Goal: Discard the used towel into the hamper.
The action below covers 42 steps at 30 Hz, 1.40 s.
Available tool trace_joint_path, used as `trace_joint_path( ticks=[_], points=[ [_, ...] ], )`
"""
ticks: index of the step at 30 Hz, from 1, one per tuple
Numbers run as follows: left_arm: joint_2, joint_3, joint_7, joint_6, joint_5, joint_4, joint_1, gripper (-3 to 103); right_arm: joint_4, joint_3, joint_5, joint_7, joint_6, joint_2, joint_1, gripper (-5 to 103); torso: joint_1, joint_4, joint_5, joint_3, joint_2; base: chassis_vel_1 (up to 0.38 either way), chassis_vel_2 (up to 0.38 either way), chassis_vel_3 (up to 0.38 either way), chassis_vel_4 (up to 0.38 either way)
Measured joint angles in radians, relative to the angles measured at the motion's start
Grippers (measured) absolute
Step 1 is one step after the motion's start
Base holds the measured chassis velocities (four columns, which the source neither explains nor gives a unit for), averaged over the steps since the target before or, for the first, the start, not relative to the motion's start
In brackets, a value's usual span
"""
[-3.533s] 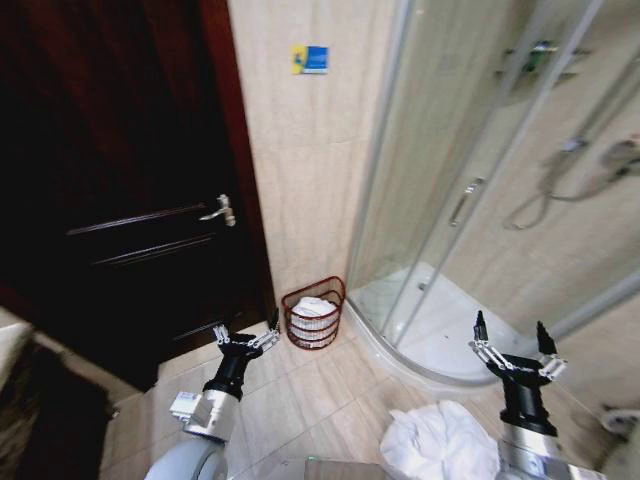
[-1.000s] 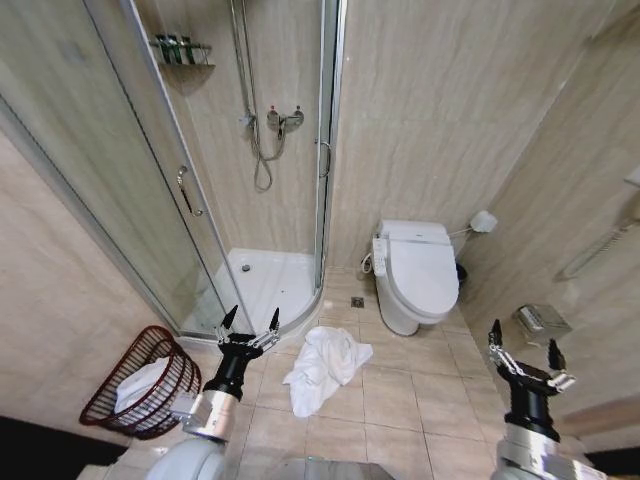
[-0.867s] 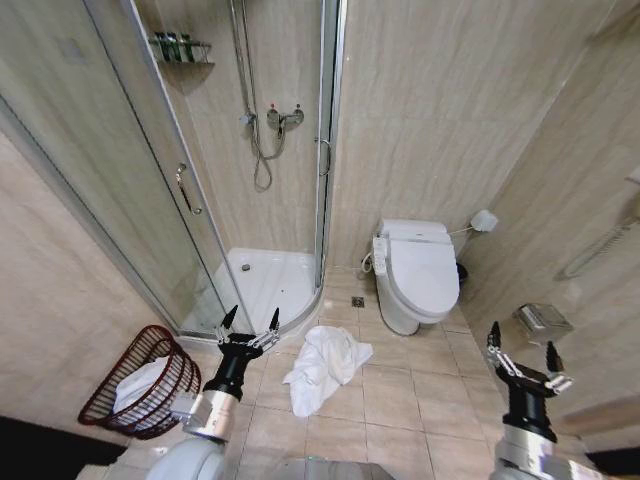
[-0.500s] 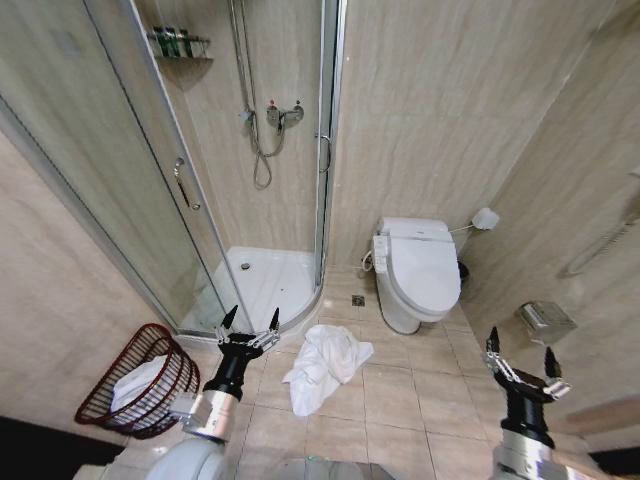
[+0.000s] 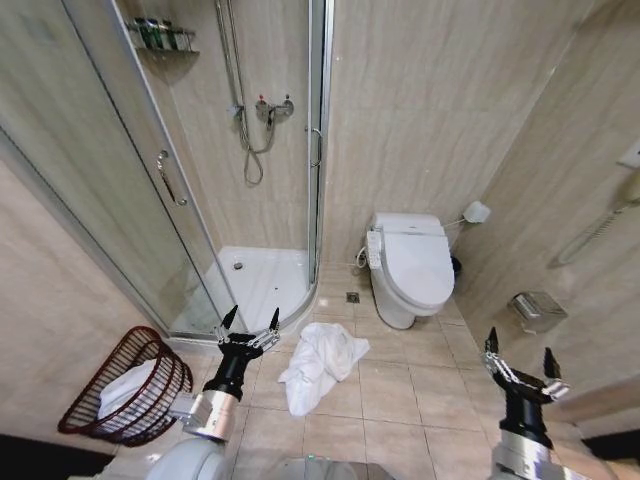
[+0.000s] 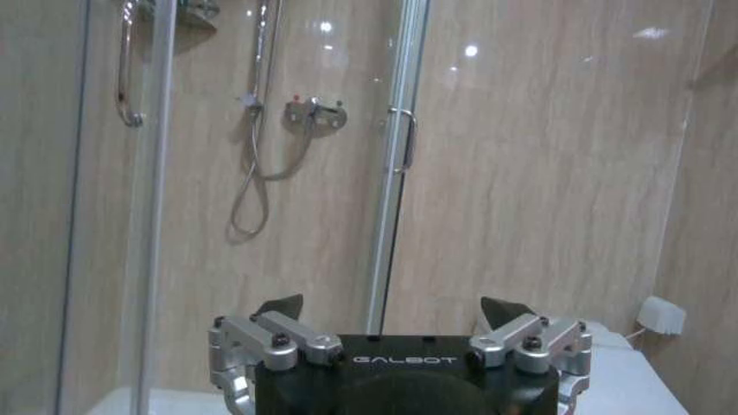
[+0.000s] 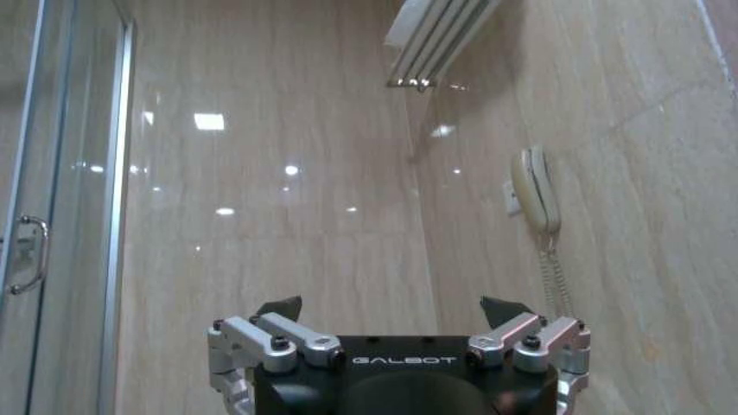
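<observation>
A: Start at the left. Where is the hamper?

B: The hamper [image 5: 125, 386] stands on the tiled floor [image 5: 400, 400] at the lower left of the head view, against the beige wall and just short of the shower enclosure [image 5: 200, 200]. It is a round, dark red-brown wire basket, and its open mouth faces up and tilts slightly to the right. White cloth [image 5: 122, 385] lies inside it; through the mesh I cannot tell how far down it goes.

A: And the arm next to it?

B: The left gripper [image 5: 248, 323] is raised just right of the hamper, fingers pointing up, jaws spread wide with nothing between them. In the left wrist view the same gripper [image 6: 392, 309] faces the shower mixer [image 6: 314, 112] and hose behind the glass; the two fingertips stand well apart.

A: The towel?

B: The towel [image 5: 321, 362] is a crumpled white heap on the floor, just right of the left gripper and in front of the shower tray's curved edge. Its long axis runs from the lower left, nearer the robot, to the upper right, toward the toilet [image 5: 410, 268]. It touches neither gripper, and its folds hide any edges or corners.

A: Farther right?

B: The right gripper [image 5: 520, 357] is held upright at the lower right, well apart from the towel, jaws also wide and empty. In its wrist view the gripper [image 7: 392, 309] looks at a beige wall with a wall phone [image 7: 537, 201].
</observation>
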Motion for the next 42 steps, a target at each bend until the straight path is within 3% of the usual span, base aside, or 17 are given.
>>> trace_joint_path(
  ticks=[22,28,42],
  points=[
    [0.0,0.0,0.0,0.0,0.0,0.0,0.0,100,-0.008,-0.006,-0.003,-0.021,0.014,0.003,0.004,100,-0.046,0.0001,0.0,-0.054,-0.101,0.0,0.0,0.0,0.0],
    [0.0,0.0,0.0,0.0,0.0,0.0,0.0,100,-0.042,-0.015,0.013,-0.08,0.034,0.0,0.005,100,-0.062,0.0001,0.0,-0.074,-0.136,0.0,0.0,0.0,0.0],
    [0.0,0.0,0.0,0.0,0.0,0.0,0.0,100,-0.127,-0.033,-0.044,-0.044,0.082,-0.002,0.034,100,-0.085,0.0001,0.0,-0.104,-0.189,0.0,0.0,0.0,0.0]
  ],
)
